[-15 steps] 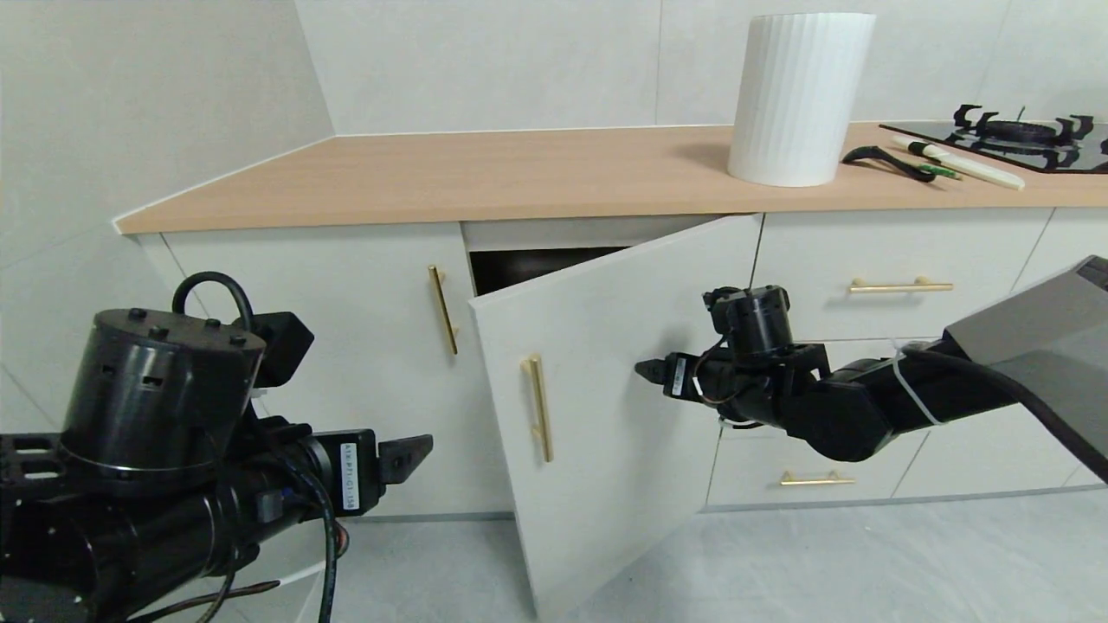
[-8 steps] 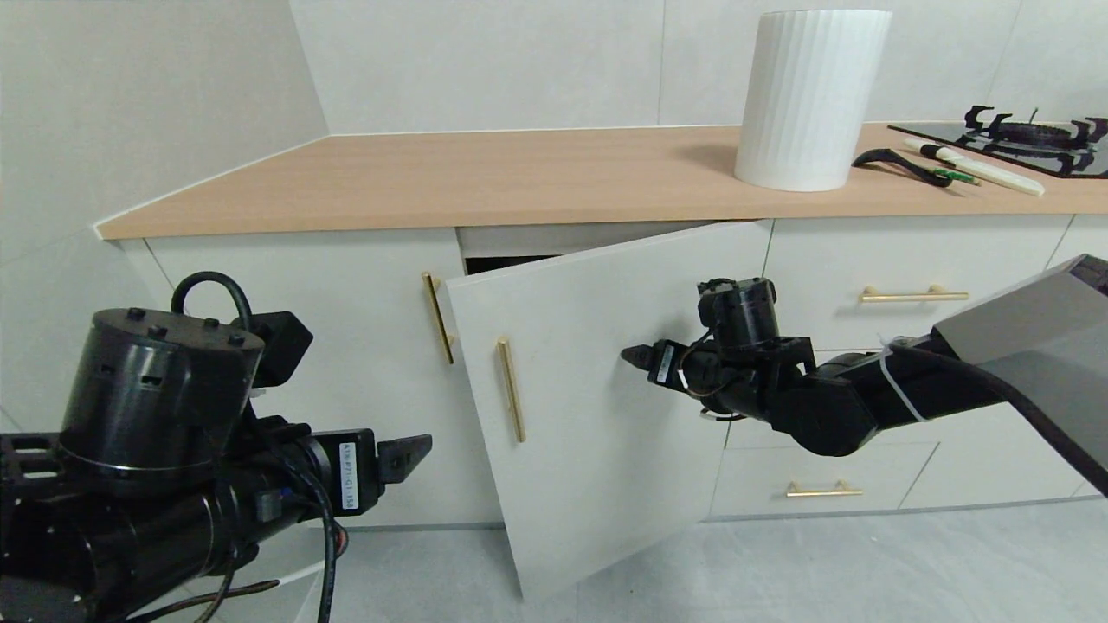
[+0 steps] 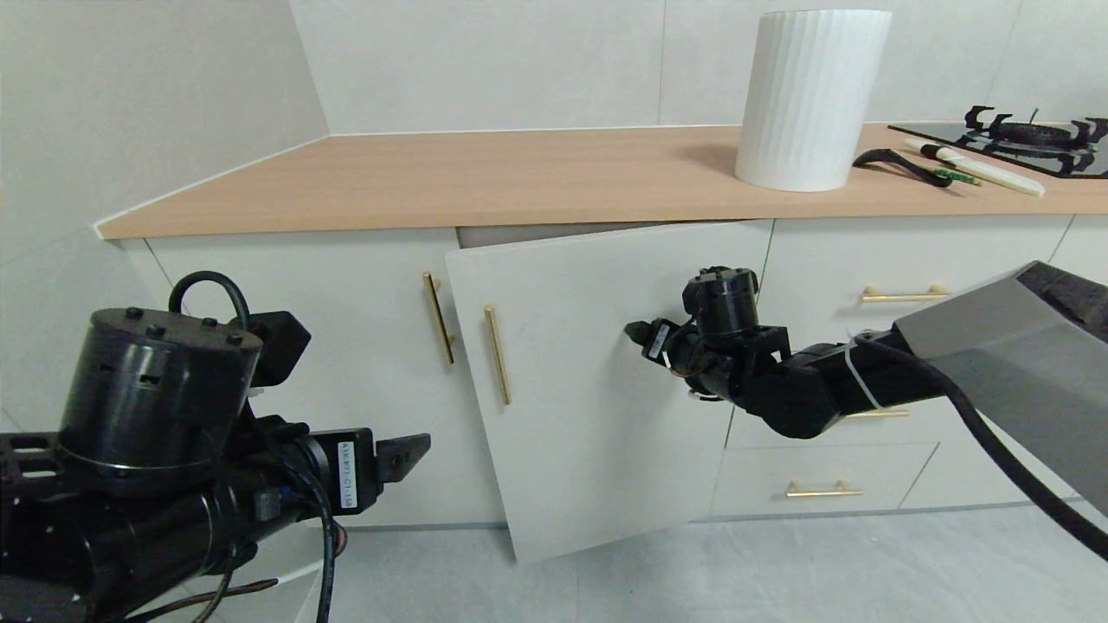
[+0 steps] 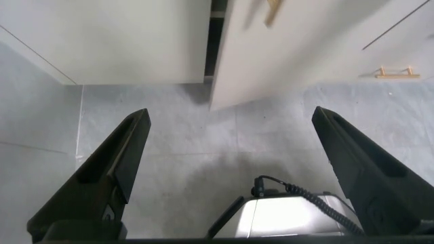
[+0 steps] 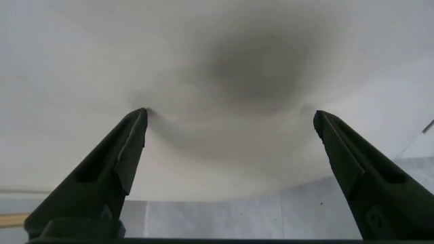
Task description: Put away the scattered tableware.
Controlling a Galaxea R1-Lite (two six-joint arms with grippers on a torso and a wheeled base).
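While the left arm is held low on the left, in front of the base cabinets, the left gripper point(image 3: 405, 453) is above the grey floor point(image 4: 183, 135), and its wrist view shows the jaws spread wide with nothing between them. Beside it, the left-hand cupboard door point(image 3: 329, 346) is shut flush, with a vertical brass handle point(image 3: 439, 317) near its right edge. Next along, the middle cupboard door point(image 3: 589, 407) stands slightly ajar, its handle side point(image 3: 496, 355) swung a little out from the carcass and a thin dark gap visible under the wooden countertop point(image 3: 415, 186). The right gripper point(image 3: 642, 336) is on the front face of this door, well to the right of the handle; its wrist view shows the jaws wide apart, both tips set against the panel, gripping nothing. To the right are drawers with horizontal brass pulls point(image 3: 905, 294). On the countertop above stands a tall white ribbed container point(image 3: 811, 99). Just beyond it lies the scattered tableware: a black utensil point(image 3: 892, 161) and a white-handled piece point(image 3: 987, 170), close to the hob point(image 3: 1030, 137).
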